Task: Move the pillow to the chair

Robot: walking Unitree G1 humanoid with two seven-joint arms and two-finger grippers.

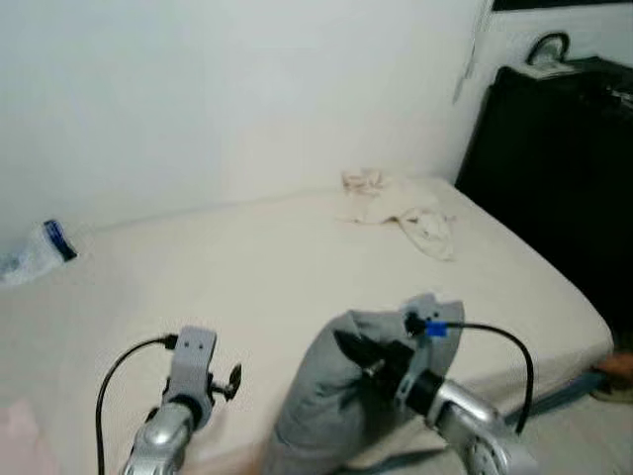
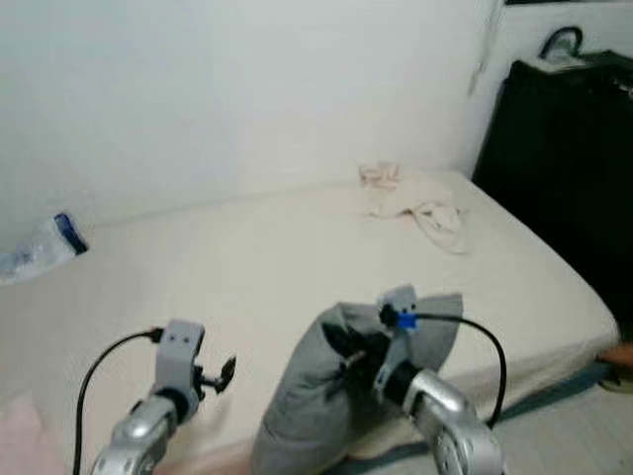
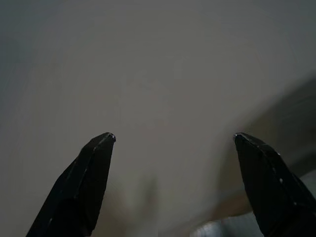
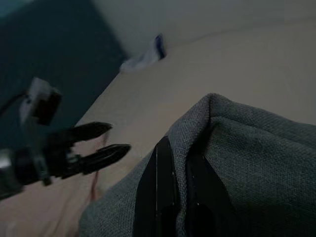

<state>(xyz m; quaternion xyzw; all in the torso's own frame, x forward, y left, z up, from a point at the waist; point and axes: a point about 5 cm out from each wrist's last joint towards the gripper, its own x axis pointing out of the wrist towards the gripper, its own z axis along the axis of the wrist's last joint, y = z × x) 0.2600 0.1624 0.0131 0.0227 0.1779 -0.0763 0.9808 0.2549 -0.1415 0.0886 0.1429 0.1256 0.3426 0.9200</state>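
White wall is seen behind a cream-sheeted bed point(image 1: 277, 267), on which a crumpled cloth point(image 1: 406, 213) lies near the far corner and a plastic bag point(image 1: 40, 252) rests by the wall. A black cabinet point(image 1: 554, 158) stands beside the bed. The grey pillow point(image 1: 341, 396) is held up at the bed's near edge — its fabric is pinched between the closed fingers of the right gripper point(image 1: 371, 361). The left gripper point(image 3: 173, 140) is held over the sheet beside the pillow, jaws spread wide and empty.
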